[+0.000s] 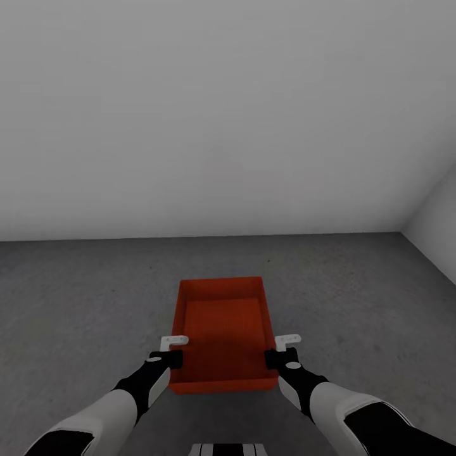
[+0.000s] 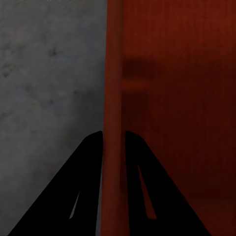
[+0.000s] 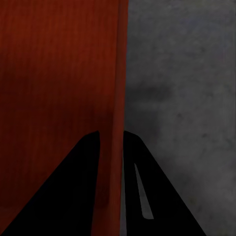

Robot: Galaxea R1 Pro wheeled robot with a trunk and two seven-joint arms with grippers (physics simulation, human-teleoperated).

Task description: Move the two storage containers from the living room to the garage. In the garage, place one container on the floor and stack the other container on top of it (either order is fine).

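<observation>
Location: the garage, judged from the rough grey concrete floor [image 1: 82,304] and the plain white-grey wall [image 1: 228,114] ahead; a second wall meets it at the far right corner.

Task object: one orange-red storage container [image 1: 223,323], open-topped and without contents, sits directly in front of the robot, long axis pointing away from it, well short of the wall.

Left gripper [image 2: 114,135]: its two black fingers straddle the container's left side wall, one inside the bin and one outside, pressed against the rim near the container's near end. Fingers are closed on that wall.

Right gripper [image 3: 111,133]: mirrors the left; its fingers clamp the right side wall near the near end, one finger on each face.

Height of container: cannot tell whether the base rests on the concrete or hangs just above it; the head view shows no clear gap and only a faint shadow.

Second container: no statement possible from these views.

Progress, as a judgement: this container has reached the garage, so transport of at least one bin is complete or nearly so.

Remaining, as a judgement: set this bin down and release both grips if not yet grounded; then place the other bin on top of it.
</observation>
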